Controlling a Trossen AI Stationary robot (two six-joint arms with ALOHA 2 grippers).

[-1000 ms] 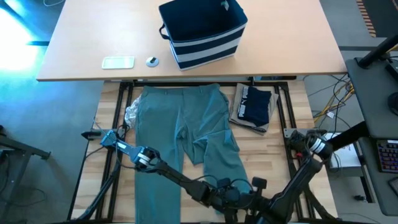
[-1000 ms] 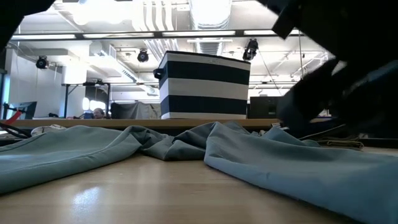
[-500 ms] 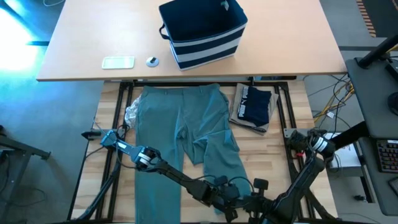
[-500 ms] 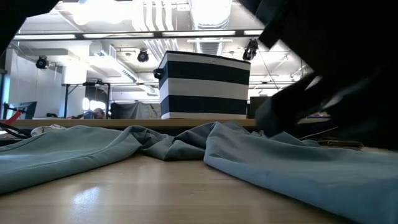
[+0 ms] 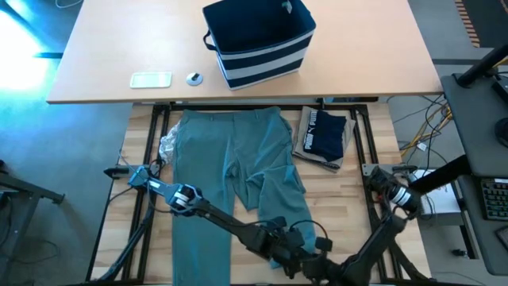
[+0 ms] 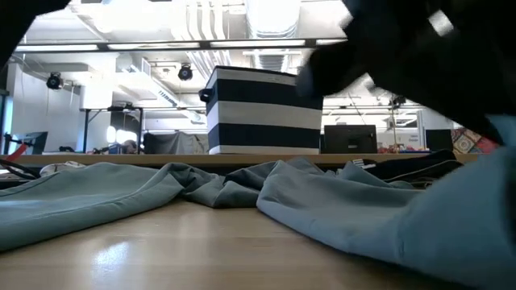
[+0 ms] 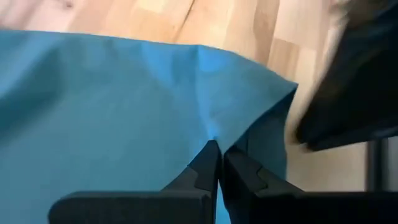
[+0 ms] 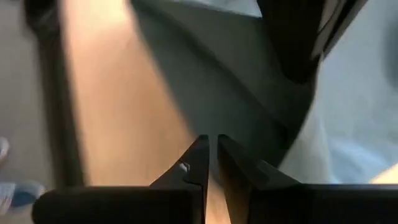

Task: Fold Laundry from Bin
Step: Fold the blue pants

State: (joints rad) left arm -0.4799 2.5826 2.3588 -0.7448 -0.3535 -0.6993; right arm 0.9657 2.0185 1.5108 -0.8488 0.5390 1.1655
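Teal-green trousers [image 5: 238, 159] lie spread on the wooden table, waist toward the far edge and legs toward the near edge, with the right leg twisted. My left gripper [image 7: 217, 149] is at that leg's near end [image 5: 279, 248], shut on the cloth. My right gripper [image 8: 211, 146] hovers close beside it near the front edge [image 5: 316, 267], shut, with the trouser leg's cloth at its fingertips. A folded navy garment with white print [image 5: 324, 135] lies on a tan one at the right. A grey-white garment [image 5: 168, 144] lies by the waist's left. The striped bin [image 5: 258, 40] stands on the far desk. My left gripper pinches the teal trouser leg between its two fingers, just inside the hem's corner [image 7: 210, 132]. The cloth rises into a small ridge at the fingertips. In the low view this end of the leg [image 6: 468, 217] is raised off the table, while the rest lies flat.
A white flat device [image 5: 151, 79] and a small round object [image 5: 194, 78] lie on the far desk left of the bin. Bare wood shows to the right of the trouser legs, toward the table's near right [image 5: 341, 206].
The near end of the right trouser leg has risen off the table, while the rest of the trousers stays flat. Both arms have shifted a little toward the table's left near the front edge.
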